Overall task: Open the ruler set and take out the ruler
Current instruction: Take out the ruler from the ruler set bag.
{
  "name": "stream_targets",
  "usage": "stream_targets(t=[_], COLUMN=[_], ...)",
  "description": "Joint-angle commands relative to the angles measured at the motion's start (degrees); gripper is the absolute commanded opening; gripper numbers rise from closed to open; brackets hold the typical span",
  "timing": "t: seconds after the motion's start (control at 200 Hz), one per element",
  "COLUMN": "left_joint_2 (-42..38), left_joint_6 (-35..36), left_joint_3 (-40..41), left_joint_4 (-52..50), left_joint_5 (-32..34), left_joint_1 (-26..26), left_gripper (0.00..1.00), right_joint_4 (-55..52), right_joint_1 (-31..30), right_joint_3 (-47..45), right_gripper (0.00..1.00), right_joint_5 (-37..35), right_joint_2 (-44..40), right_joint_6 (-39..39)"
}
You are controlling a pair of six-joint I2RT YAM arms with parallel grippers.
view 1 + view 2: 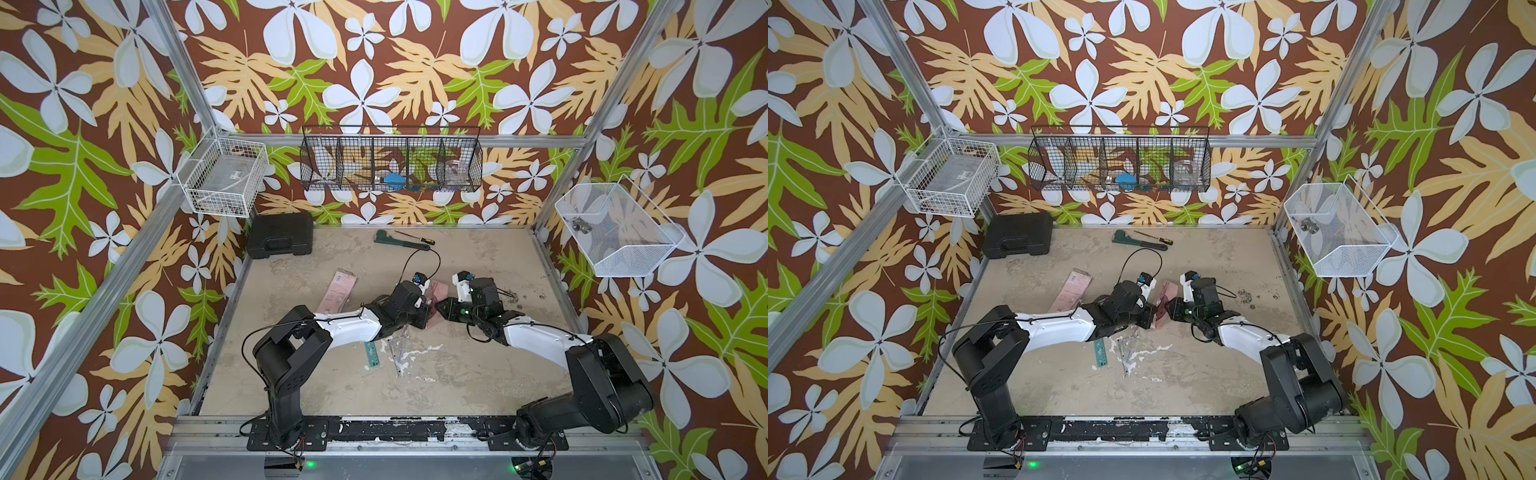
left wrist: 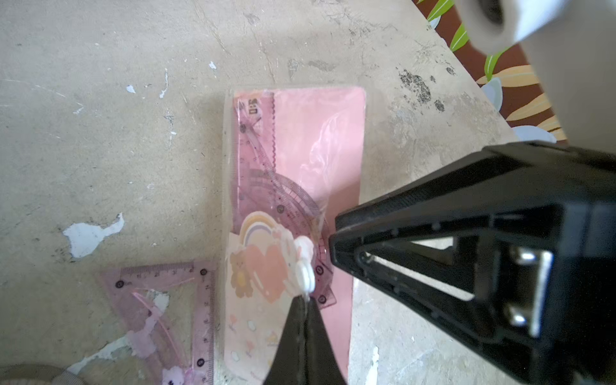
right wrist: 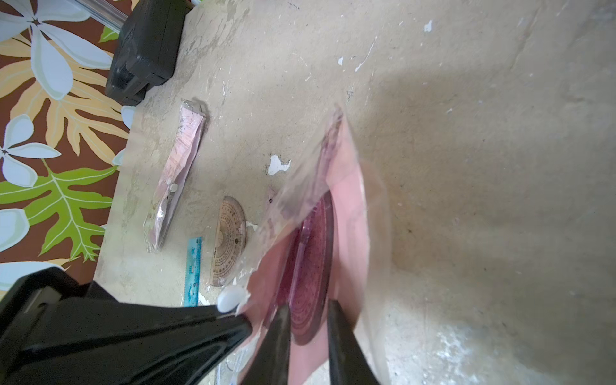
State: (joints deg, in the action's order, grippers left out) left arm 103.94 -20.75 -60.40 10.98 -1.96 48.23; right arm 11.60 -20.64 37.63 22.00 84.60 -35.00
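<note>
The ruler set (image 2: 320, 133), a pink pouch with a clear front, is held up off the table (image 1: 478, 374) between the two grippers. It is well apart from the black case (image 1: 280, 235), toward the right arm's side and nearer the arm bases than the case is. In both top views only a strip of it shows between the two wrists. The left gripper (image 2: 305, 301) is closed. Its tips pinch the printed flap at the pouch mouth, just beside the white snap (image 2: 305, 266). The right gripper (image 3: 308, 316) is at the same mouth, its two fingers (image 3: 280, 330) parted with the dark pink protractor (image 3: 311, 266) between them. Whether the pads actually press that protractor cannot be told from the wrist view. A pink ruler (image 2: 253, 143) with a wavy edge sits inside the pouch, alongside the protractor. A second pink pouch (image 1: 336, 291) lies closer to the black case than the ruler set. A loose set square (image 2: 205, 300) lies just beside the ruler set. A green ruler (image 1: 372, 353) lies partly under the left arm, also well apart from the case.
</note>
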Motion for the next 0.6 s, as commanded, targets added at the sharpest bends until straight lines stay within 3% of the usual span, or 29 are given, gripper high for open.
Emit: stream_targets(t=[0.0,0.25,0.445,0.596], left_joint_2=[-0.69,-0.67,-0.36,-0.49], left_joint_6=[0.45,0.44,0.37,0.45], left_joint_3=[0.10,0.16,0.25,0.61], left_joint_4=[0.73,1.00,1.50,1.50], left_joint_5=[0.55,0.64,0.33,0.55], left_joint_1=[0.06,0.11,0.10,0.12], left_gripper=[0.00,0.00,0.00,0.00], right_joint_4=[0.75,1.22,6.05,5.72], right_joint_1=[-0.01,0.15,0.15,0.16], right_joint_3=[0.60,0.24,-0.41,0.01], right_gripper=[0.24,0.31,0.18,0.10], right_joint_5=[0.16,0.43,4.99,4.46], right_joint_2=[0.63,0.79,2.67,2.12], right_joint_6=[0.56,0.25,-1.92,-2.15])
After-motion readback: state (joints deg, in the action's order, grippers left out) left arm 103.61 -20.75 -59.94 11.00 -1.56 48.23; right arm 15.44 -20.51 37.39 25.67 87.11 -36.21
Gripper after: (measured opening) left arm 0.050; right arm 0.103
